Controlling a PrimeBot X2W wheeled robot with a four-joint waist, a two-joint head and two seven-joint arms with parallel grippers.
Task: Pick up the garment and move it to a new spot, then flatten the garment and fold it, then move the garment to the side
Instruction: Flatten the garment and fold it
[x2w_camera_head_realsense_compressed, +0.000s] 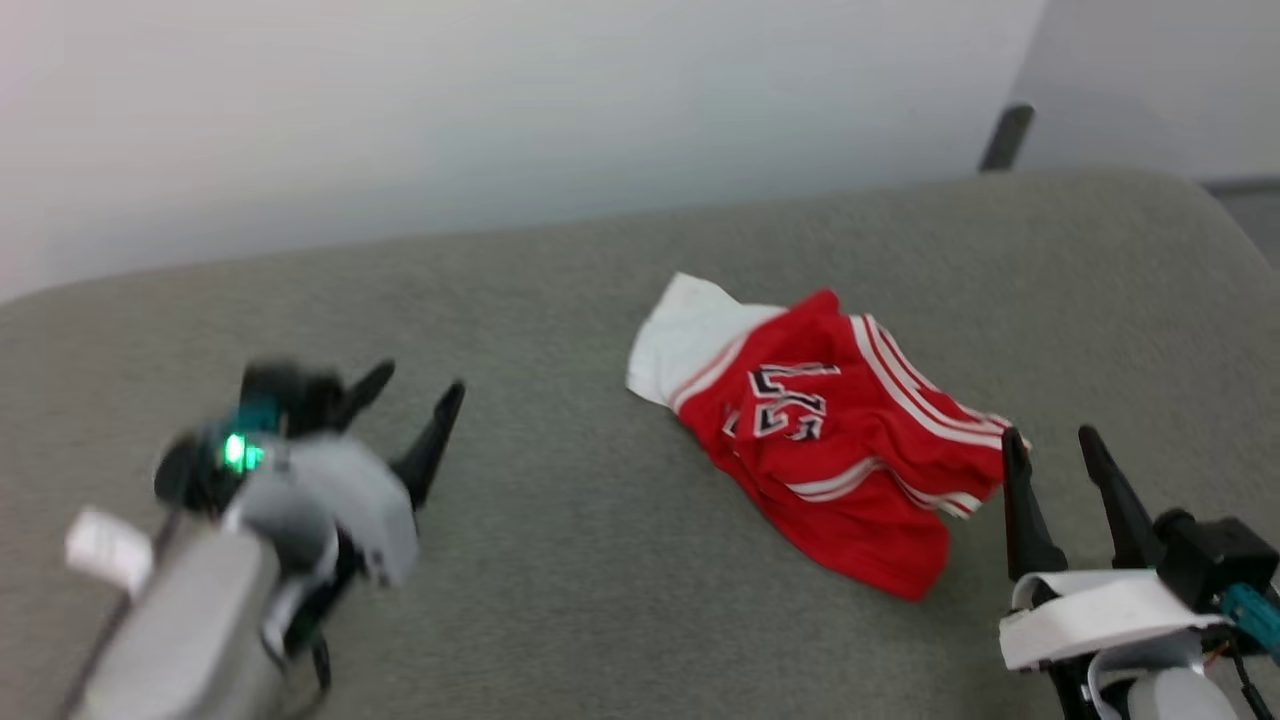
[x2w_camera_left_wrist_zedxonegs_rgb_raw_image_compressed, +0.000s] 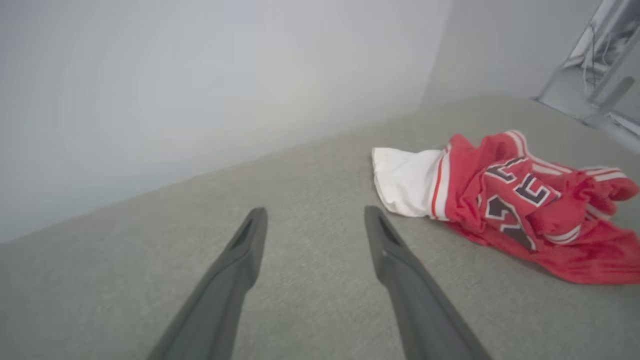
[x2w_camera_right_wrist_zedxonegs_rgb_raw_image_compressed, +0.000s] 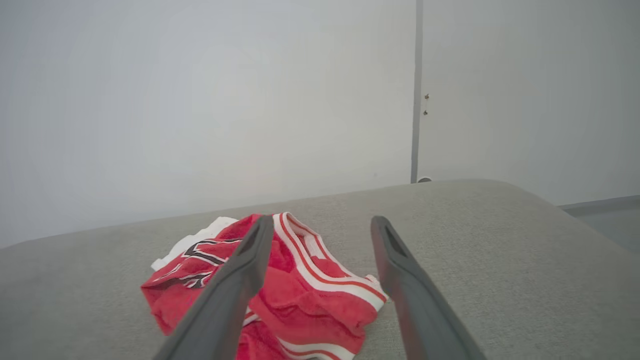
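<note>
On the grey fabric-covered surface (x2w_camera_head_realsense_compressed: 560, 600), right of its middle, the garment (x2w_camera_head_realsense_compressed: 830, 440) lies crumpled in a loose heap. One white sleeve (x2w_camera_head_realsense_compressed: 685, 335) is spread toward the far left, and the black-and-white lettering (x2w_camera_head_realsense_compressed: 790, 400) faces up. The right gripper (x2w_camera_head_realsense_compressed: 1048, 434) stands at the heap's near right edge with its two dark fingers apart and nothing between them. One fingertip appears just beside the striped trim, but it is well above it and does not touch. In the right wrist view the garment (x2w_camera_right_wrist_zedxonegs_rgb_raw_image_compressed: 310, 295) lies ahead of and under the right gripper (x2w_camera_right_wrist_zedxonegs_rgb_raw_image_compressed: 322, 220), mostly toward that view's left, with a band of white-and-red trim showing in the gap between the fingers.

The left gripper (x2w_camera_head_realsense_compressed: 420, 378) is well apart from the heap, out to the left, also spread wide and empty. In the left wrist view the left gripper (x2w_camera_left_wrist_zedxonegs_rgb_raw_image_compressed: 315, 211) points past the garment (x2w_camera_left_wrist_zedxonegs_rgb_raw_image_compressed: 525, 210), which lies off to that view's right, white sleeve nearest.

Bare surface stretches left of the heap and in front of it. The far edge runs along a pale wall (x2w_camera_head_realsense_compressed: 400, 120), and the far right corner is rounded, with a dark post (x2w_camera_head_realsense_compressed: 1005, 135) behind it.

The left forearm (x2w_camera_head_realsense_compressed: 200, 600) comes in from the lower left, blurred, a green light (x2w_camera_head_realsense_compressed: 235, 452) lit near the wrist. The right wrist sits at the lower right, fingers pointing up and slightly left.
</note>
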